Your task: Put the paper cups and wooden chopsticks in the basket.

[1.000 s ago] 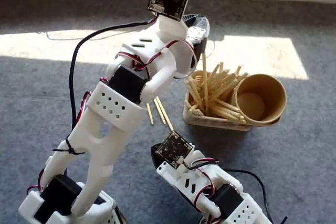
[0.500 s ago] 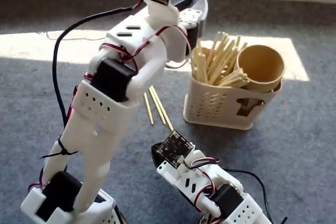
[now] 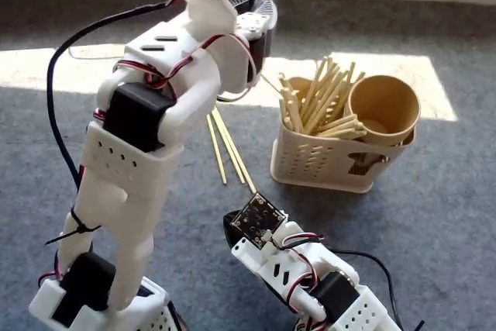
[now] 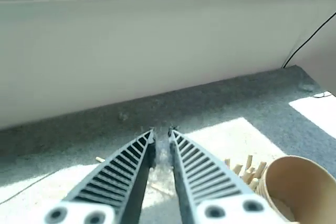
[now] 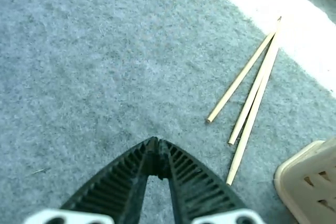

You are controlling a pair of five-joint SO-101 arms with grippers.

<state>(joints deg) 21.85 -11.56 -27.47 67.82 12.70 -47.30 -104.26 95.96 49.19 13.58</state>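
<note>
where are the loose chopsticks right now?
High view: three loose chopsticks lie on the carpet left of the basket, between it and the raised left arm. In the right wrist view they lie ahead of the right gripper.

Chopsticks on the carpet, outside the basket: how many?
3. One chopstick, a second and a third lie together on the carpet beside the basket. The left arm overlaps them in the high view, so more may be hidden.

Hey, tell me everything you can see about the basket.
The basket is a cream, plastic-looking tub with rounded corners and slotted walls. It stands upright on the grey carpet. A bundle of wooden chopsticks leans inside, beside a paper cup filling one end. Three loose chopsticks lie on the carpet nearby, not touching it.
</note>
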